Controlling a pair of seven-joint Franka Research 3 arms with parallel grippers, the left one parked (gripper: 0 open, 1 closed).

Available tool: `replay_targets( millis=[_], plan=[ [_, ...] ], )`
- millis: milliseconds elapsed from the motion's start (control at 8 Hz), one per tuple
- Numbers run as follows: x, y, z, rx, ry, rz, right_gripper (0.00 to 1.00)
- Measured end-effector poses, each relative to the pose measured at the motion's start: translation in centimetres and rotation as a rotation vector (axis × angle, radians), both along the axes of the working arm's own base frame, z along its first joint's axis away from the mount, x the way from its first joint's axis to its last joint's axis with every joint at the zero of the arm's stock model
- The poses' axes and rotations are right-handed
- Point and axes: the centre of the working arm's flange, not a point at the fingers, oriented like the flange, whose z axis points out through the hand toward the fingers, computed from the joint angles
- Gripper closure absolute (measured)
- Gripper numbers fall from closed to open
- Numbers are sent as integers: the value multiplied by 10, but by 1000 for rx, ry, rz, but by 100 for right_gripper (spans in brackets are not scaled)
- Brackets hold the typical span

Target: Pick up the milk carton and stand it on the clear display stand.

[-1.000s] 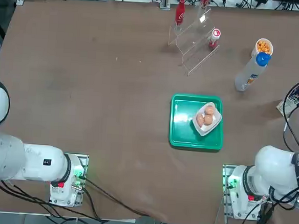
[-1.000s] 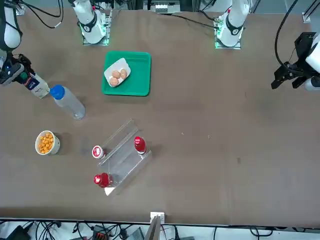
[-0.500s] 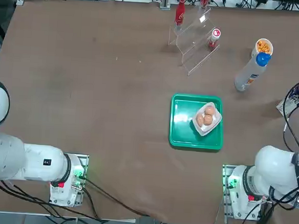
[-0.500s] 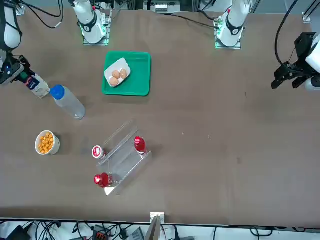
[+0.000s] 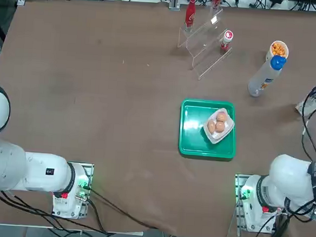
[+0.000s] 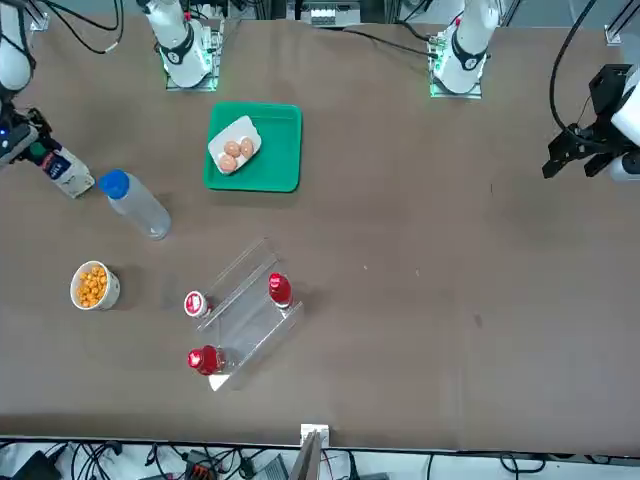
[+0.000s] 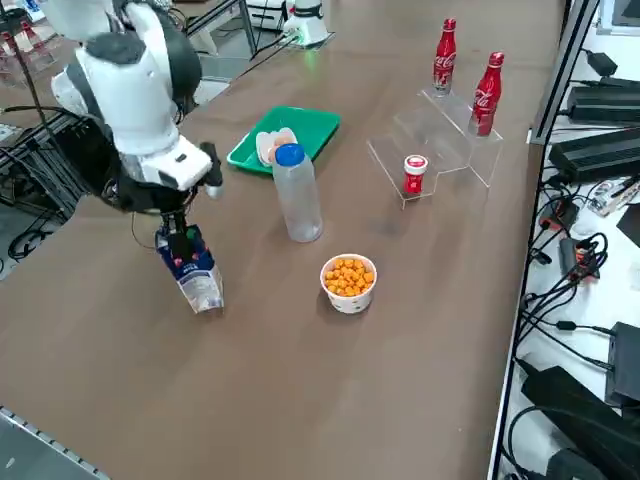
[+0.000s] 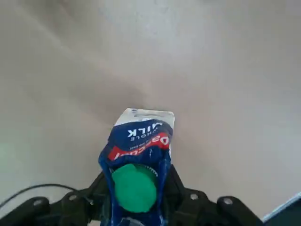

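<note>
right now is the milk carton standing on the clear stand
No, the milk carton is between the right gripper's fingers, well away from the clear stand, which holds red-capped bottles.

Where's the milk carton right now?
In the right side view, the milk carton is in the right tool, on the near side of the water bottle from the robot's own right.
</note>
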Motion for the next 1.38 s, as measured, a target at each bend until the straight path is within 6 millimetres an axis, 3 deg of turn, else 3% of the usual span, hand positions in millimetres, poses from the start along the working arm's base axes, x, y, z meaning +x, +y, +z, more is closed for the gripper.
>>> replay_targets(
  millis=[375, 750, 1000, 1375],
  plan=[
    [52, 47, 99, -42, -37, -20, 53],
    [97, 110, 161, -27, -100, -60, 53],
    [128, 144, 184, 7, -115, -76, 53],
    [179, 221, 188, 59, -130, -123, 53]
  ],
)
